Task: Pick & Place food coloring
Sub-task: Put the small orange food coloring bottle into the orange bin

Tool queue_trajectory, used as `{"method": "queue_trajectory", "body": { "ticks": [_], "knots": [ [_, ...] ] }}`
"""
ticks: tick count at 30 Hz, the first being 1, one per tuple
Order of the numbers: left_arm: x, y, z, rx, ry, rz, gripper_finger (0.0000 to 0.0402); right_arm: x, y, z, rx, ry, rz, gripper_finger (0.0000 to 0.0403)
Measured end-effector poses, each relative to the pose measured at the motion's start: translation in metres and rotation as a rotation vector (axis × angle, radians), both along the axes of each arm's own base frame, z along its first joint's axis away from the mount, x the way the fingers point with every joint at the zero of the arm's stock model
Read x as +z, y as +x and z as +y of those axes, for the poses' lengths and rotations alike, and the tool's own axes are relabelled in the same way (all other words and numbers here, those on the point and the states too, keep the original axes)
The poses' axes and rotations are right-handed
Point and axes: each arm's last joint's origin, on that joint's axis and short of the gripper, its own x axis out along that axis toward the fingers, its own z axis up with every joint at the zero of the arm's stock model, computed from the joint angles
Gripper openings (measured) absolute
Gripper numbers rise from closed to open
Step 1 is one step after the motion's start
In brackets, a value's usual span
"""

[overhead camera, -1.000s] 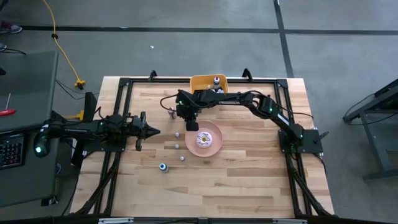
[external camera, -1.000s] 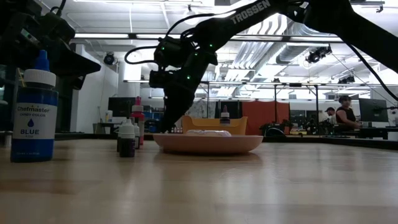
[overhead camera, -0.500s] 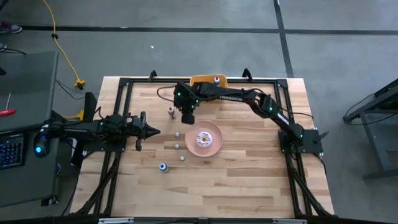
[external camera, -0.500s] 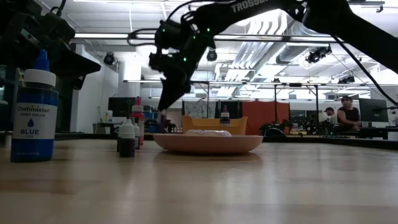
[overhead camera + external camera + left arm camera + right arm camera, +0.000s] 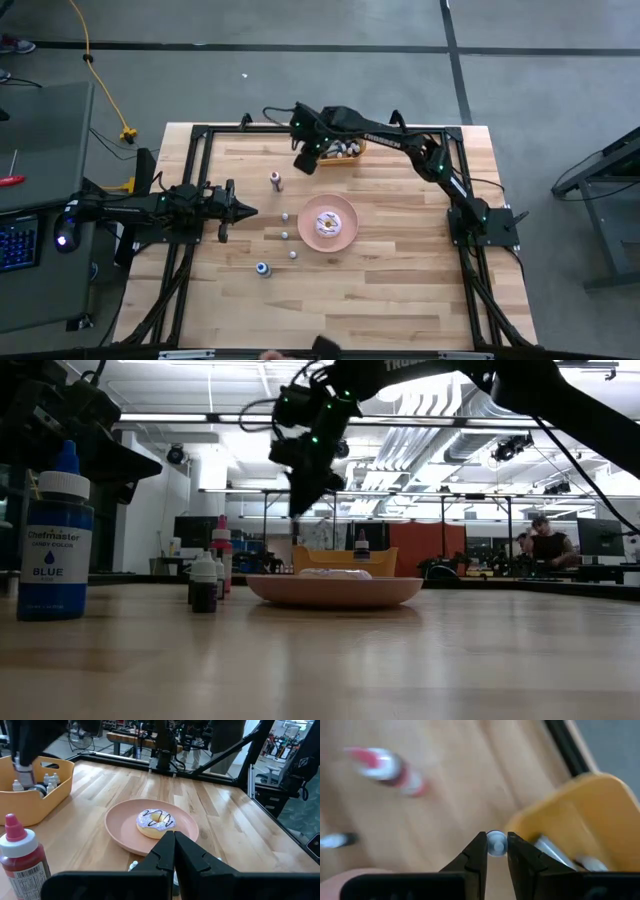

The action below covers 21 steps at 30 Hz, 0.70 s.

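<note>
The food coloring is a scatter of tiny bottles. A red-capped one [image 5: 276,181], three whitish ones [image 5: 285,215] and a blue-capped one [image 5: 261,268] stand on the table left of the pink plate [image 5: 345,232]. Others lie in the orange bin [image 5: 352,152]. My right gripper [image 5: 307,161] hovers at the bin's near left corner, shut on a small whitish bottle [image 5: 495,843]. My left gripper [image 5: 248,210] waits shut at the table's left. The low view shows the blue bottle [image 5: 55,540] up close. My right gripper pinches the small whitish bottle by its round top [image 5: 495,840] between its two fingertips [image 5: 479,851], coming from above and pointing down. The bottle is lifted clear of the table, beside the orange bin's rim [image 5: 555,805]. Its body is hidden below the fingers.
The doughnut [image 5: 156,822] sits on the pink plate [image 5: 122,827] at the table's middle. A black frame [image 5: 200,135] runs around the table's edges. Bare wood lies toward the near edge and the right side. A person [image 5: 548,545] sits in the room behind.
My right gripper has risen from the table beside the plate and moved toward the far edge, to the orange bin's near left corner, staying shut on the small bottle. The bottle has been lifted clear. The other bottles and the plate have stayed put.
</note>
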Motion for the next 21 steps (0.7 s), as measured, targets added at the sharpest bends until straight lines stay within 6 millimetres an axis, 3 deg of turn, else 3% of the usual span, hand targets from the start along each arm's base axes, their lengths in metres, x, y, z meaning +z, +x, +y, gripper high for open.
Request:
{"method": "queue_trajectory", "body": {
  "ticks": [12, 21],
  "knots": [
    [0.0, 0.0, 0.0, 0.003, 0.0, 0.0, 0.0001, -0.007, -0.022, -0.035, -0.289, 0.026, 0.058, 0.0053],
    [0.0, 0.0, 0.0, 0.002, 0.0, 0.0, 0.0001, -0.05, -0.025, -0.033, -0.339, 0.089, 0.125, 0.0053]
  ]
}}
